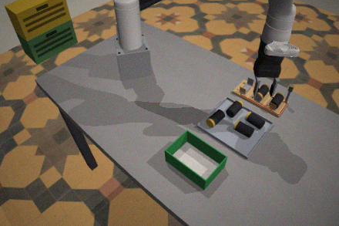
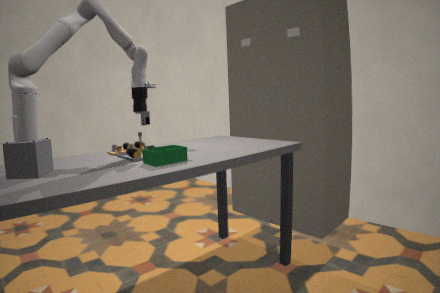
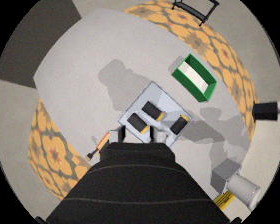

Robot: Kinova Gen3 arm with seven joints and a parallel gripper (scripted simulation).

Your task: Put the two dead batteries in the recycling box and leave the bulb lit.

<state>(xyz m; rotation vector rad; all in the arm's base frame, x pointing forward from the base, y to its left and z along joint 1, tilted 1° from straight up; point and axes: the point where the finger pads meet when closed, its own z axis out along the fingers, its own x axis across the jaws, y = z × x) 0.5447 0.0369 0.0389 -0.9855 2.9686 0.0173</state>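
Note:
My gripper [image 1: 263,84] is open and empty. It hangs some way above the wooden battery holder [image 1: 260,97], as the side view [image 2: 145,119] shows. Two black batteries with yellow ends lie in the holder, one [image 1: 263,91] below my fingers and one [image 1: 276,100] to its right. Several more batteries lie on the grey tray [image 1: 235,126], among them one [image 1: 215,118] at its left and one [image 1: 243,128] at its front. The green recycling box [image 1: 196,159] stands empty on the table in front of the tray. I cannot tell whether the bulb is lit.
The arm's base block [image 1: 132,62] stands at the back of the table. Yellow and green crates [image 1: 41,23] sit on the floor at the far left. The table edge runs close behind the holder. A tall grey cabinet [image 2: 287,103] stands beyond the table.

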